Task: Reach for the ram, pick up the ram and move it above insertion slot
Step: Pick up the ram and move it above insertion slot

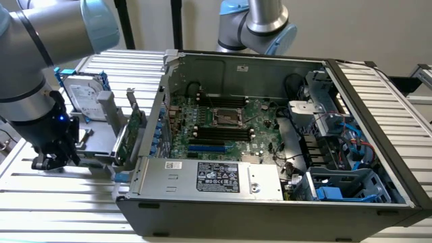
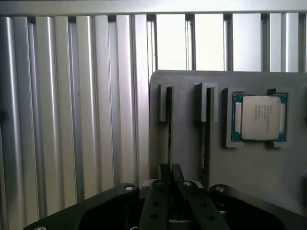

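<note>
My gripper (image 2: 171,168) is down over the grey holder (image 2: 192,81), its two black fingers (image 2: 164,173) drawn close together on either side of the ram (image 2: 169,139). The ram is seen edge-on as a thin dark strip standing in one of the holder's narrow slots. In the exterior view the gripper (image 1: 50,161) sits low on the grey holder (image 1: 94,147) at the exterior view's left, beside the open computer case, and covers the ram. The long black memory slots (image 1: 219,134) lie on the motherboard inside the case.
A second thin stick (image 2: 206,139) stands in the neighbouring slot, and a processor chip (image 2: 260,117) sits in a pocket. On the holder also stand the silver hard drive with blue rails (image 1: 84,93) and a broader green card (image 1: 135,126). The case wall (image 1: 162,101) rises between holder and motherboard.
</note>
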### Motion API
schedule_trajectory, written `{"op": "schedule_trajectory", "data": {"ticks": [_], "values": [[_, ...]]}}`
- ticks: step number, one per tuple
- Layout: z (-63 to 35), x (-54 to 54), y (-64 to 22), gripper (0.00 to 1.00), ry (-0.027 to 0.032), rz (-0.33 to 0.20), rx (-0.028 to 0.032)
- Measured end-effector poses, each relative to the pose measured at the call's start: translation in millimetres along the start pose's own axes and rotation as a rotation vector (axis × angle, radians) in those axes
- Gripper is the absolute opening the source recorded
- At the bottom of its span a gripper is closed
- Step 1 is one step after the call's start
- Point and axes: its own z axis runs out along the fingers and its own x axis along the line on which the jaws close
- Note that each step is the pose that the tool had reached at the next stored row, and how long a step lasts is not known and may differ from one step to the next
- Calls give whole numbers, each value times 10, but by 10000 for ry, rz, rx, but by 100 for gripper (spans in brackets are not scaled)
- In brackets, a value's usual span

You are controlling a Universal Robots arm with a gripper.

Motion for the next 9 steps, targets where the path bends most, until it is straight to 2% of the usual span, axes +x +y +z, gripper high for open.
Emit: {"op": "schedule_trajectory", "data": {"ticks": [5, 9], "values": [[-78, -3, 3, 14, 4, -88, -3], [-178, -6, 8, 14, -5, -124, -5]]}}
